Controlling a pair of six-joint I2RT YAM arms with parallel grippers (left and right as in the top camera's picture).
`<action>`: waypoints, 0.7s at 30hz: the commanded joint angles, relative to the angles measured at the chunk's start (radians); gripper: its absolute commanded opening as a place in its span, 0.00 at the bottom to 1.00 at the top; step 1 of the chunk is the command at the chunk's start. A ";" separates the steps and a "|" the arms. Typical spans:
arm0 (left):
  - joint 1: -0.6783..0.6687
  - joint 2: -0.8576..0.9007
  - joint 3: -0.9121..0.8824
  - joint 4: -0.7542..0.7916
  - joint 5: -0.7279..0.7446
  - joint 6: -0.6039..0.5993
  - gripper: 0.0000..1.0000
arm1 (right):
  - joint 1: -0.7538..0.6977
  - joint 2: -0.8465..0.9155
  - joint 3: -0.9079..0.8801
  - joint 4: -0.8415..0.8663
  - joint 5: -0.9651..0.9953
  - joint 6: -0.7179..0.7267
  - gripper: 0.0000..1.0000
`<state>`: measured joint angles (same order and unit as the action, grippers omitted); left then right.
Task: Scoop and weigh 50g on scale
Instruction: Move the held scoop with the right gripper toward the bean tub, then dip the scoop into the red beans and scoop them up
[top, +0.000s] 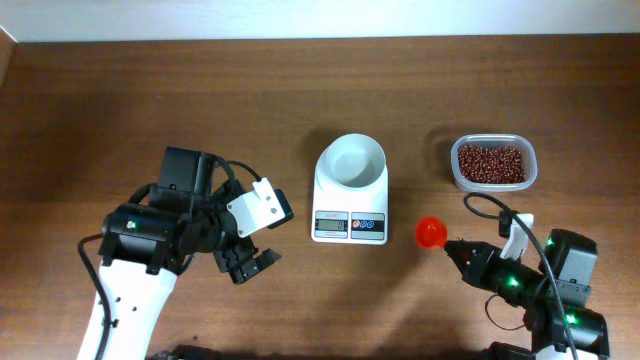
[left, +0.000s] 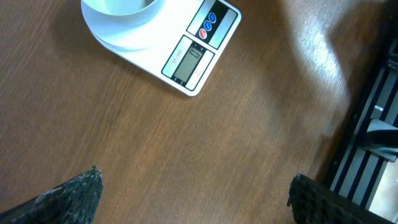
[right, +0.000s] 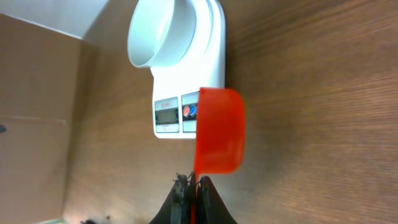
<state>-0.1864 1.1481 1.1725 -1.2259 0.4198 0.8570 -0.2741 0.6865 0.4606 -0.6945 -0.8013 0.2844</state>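
Small white digital kitchen scale (top: 349, 210) with grey LCD and blue and red buttons is sitting on the dark brown wooden table (top: 120, 100), centre of the overhead frame, display facing the bottom edge. White round bowl (top: 352, 162) is sitting on its upper end, interior showing plain white. Clear plastic rectangular tub (top: 492, 163) of red-brown beans (top: 490, 160) is sitting upper right, well apart from the scale.

Right tool (top: 455, 247), lower right, is pinching the handle of a round red plastic scoop (top: 431, 232), jaws narrow on it. Scoop is hanging just right of the scale's button end, not touching it. Cannot tell what the scoop is carrying.

Left tool (top: 252, 265), lower left of centre, is standing wide, gripping nothing, near the scale's left side but apart from it.
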 joint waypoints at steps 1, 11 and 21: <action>0.006 -0.009 -0.007 0.002 0.022 0.008 0.99 | 0.005 -0.003 0.108 -0.035 -0.059 -0.043 0.04; 0.006 -0.009 -0.007 0.002 0.022 0.008 0.99 | 0.005 -0.003 0.394 -0.218 0.291 -0.145 0.04; 0.006 -0.009 -0.007 0.002 0.022 0.008 0.99 | 0.006 0.223 0.466 -0.084 0.539 -0.319 0.04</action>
<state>-0.1864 1.1481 1.1721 -1.2243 0.4194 0.8570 -0.2741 0.8352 0.8928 -0.7952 -0.3290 0.0315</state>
